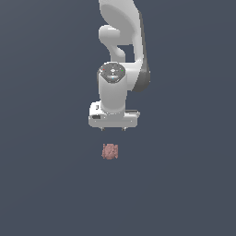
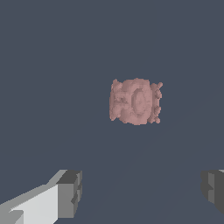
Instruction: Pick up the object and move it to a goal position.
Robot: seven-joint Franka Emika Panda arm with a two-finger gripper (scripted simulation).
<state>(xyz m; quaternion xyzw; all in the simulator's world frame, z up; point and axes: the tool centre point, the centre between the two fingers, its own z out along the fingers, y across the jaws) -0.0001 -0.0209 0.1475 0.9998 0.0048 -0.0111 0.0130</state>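
The object (image 1: 110, 151) is a small pinkish-red bumpy lump lying on the dark grey floor, just below the white gripper in the exterior view. In the wrist view the object (image 2: 134, 101) shows a rough surface with a round dimple. My gripper (image 1: 113, 128) hangs above and apart from it, fingers pointing down. Its fingers (image 2: 70, 193) are spread wide with nothing between them, and the object lies outside the gap in the wrist view. The gripper is open.
The white arm (image 1: 120, 41) rises behind the gripper toward the top of the exterior view. Plain dark grey floor (image 1: 46, 184) surrounds the object on all sides. No goal marker shows.
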